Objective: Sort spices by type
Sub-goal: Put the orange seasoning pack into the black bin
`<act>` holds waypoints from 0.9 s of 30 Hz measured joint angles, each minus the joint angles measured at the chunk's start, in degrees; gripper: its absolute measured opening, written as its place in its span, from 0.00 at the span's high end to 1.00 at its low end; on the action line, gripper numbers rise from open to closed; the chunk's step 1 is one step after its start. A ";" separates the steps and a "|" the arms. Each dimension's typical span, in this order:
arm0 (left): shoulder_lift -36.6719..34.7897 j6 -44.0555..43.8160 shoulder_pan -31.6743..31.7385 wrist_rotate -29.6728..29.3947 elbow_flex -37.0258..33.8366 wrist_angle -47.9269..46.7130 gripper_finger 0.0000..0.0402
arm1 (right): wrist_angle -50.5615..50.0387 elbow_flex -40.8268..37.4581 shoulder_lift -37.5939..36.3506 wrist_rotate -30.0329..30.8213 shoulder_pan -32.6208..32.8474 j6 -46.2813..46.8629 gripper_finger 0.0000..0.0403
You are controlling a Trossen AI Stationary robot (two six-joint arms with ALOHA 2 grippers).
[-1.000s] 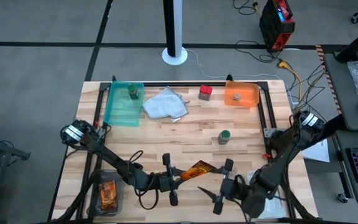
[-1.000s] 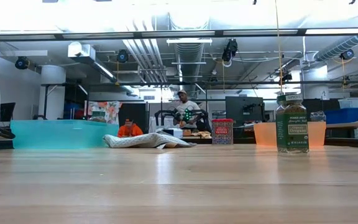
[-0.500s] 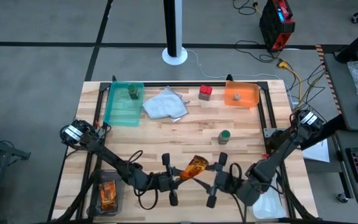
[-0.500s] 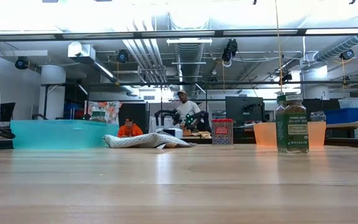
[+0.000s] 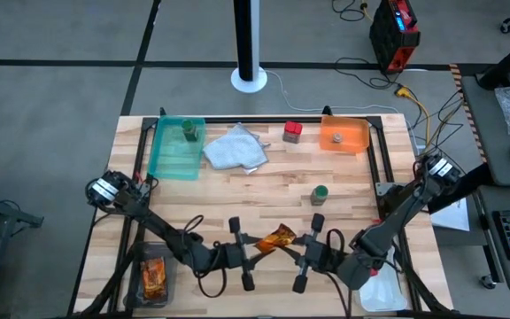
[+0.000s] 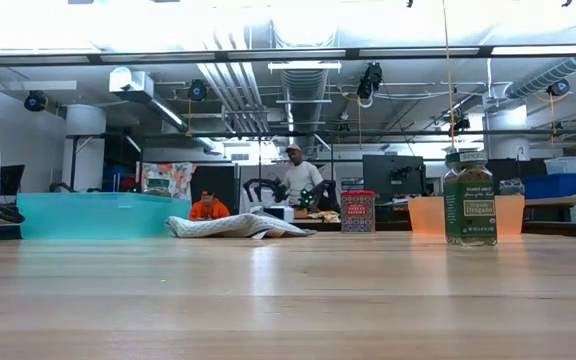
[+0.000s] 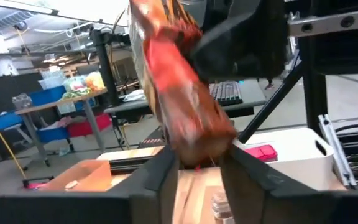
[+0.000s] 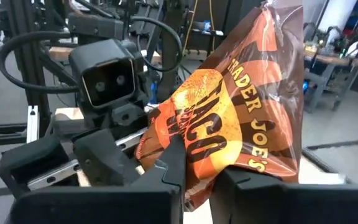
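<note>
One orange-brown packet [image 5: 277, 237] hangs above the table's [image 5: 237, 190] near edge, between my two grippers. Right gripper [image 5: 304, 248]: fingers clamped on the packet. Left gripper [image 5: 253, 246]: fingers partly apart either side of the packet's end. Green-capped jar [image 5: 320, 194] stands just beyond the right gripper. Red box [image 5: 292, 131] sits at the far edge, between grey cloth [image 5: 235, 149] and orange tray [image 5: 343, 136]. Teal tray [image 5: 174, 151] holds a second jar [image 5: 189, 132]. Another packet [image 5: 153, 276] lies in a clear bin at my near left.
</note>
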 joint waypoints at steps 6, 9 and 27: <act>0.00 -7.80 -0.99 -0.15 -0.09 -7.52 0.61 | -12.12 3.66 -2.39 -0.06 1.60 -0.73 0.93; 0.00 -12.21 -2.17 -0.41 -0.15 -10.80 0.58 | -27.88 6.92 -2.92 -0.41 2.57 5.00 0.93; -2.38 -14.63 -1.04 0.03 4.93 -15.67 0.56 | -51.26 8.95 2.43 -6.30 2.68 13.96 0.93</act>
